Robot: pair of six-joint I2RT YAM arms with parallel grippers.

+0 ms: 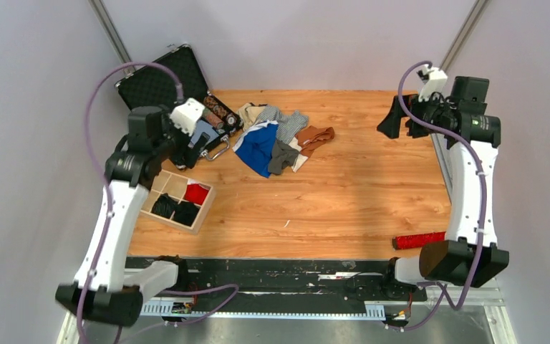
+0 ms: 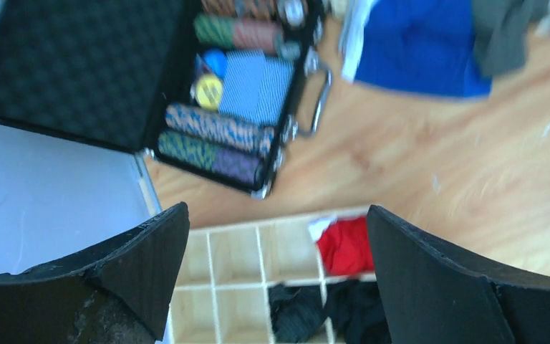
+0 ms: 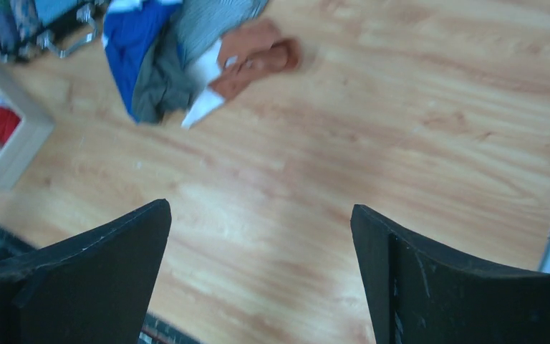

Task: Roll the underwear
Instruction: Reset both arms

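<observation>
The job looks partly done. In the top view, a shallow pale wooden box with dividers (image 1: 206, 208) sits at the left of the frame. Three of its compartments hold compact cloth bundles: one red bundle (image 1: 196, 193) and, just beside it, two black bundles (image 1: 165, 206). The left wrist view shows bare wood in the other visible compartments.

What remains is the loose heap of underwear (image 1: 279, 140) at the upper centre of the light-brown wooden table (image 1: 358, 193). It holds a blue piece with white trim (image 1: 258, 147), a dark grey piece (image 1: 281, 156), a brown piece (image 1: 315, 136) and pale striped cloth, all crumpled and overlapping, none rolled.

The left gripper (image 2: 278, 218) hangs over the box, its jaws wide apart with nothing between them. The right gripper (image 3: 259, 211), at the upper right in the top view, is likewise spread and empty, well apart from the heap. By this showing, most of the rolling is left to do.
</observation>
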